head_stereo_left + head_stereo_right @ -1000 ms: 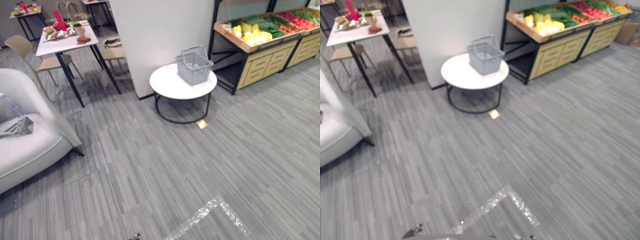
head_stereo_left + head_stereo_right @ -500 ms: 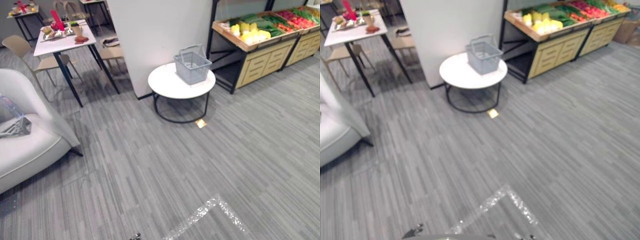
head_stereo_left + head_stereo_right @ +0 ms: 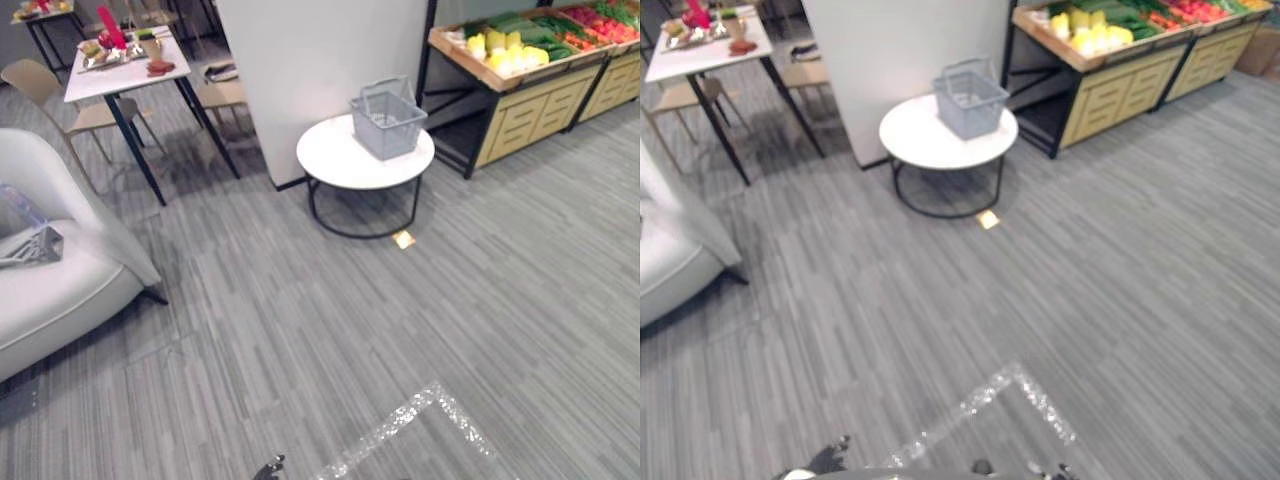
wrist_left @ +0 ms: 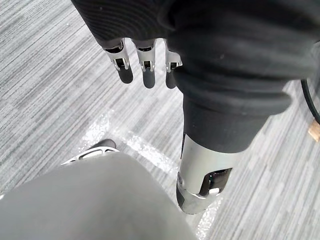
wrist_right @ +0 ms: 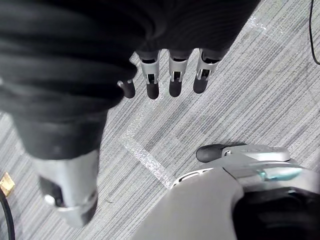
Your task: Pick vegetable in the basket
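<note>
Basket (image 3: 388, 125) on round table (image 3: 335, 162); vegetables (image 3: 505, 57) on stand (image 3: 522, 115) beside; pillar (image 3: 320, 60) behind.

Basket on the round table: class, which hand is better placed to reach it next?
Right, marginally: the left hand and right hand both hang open over the floor, far off, but the basket and vegetable stand lie ahead-right. Walking closer comes first.

left hand (image 4: 148, 74): hung straight down, all loose and uncurled, holding nothing
right hand (image 5: 175, 80): same deal, hung down loose
</note>
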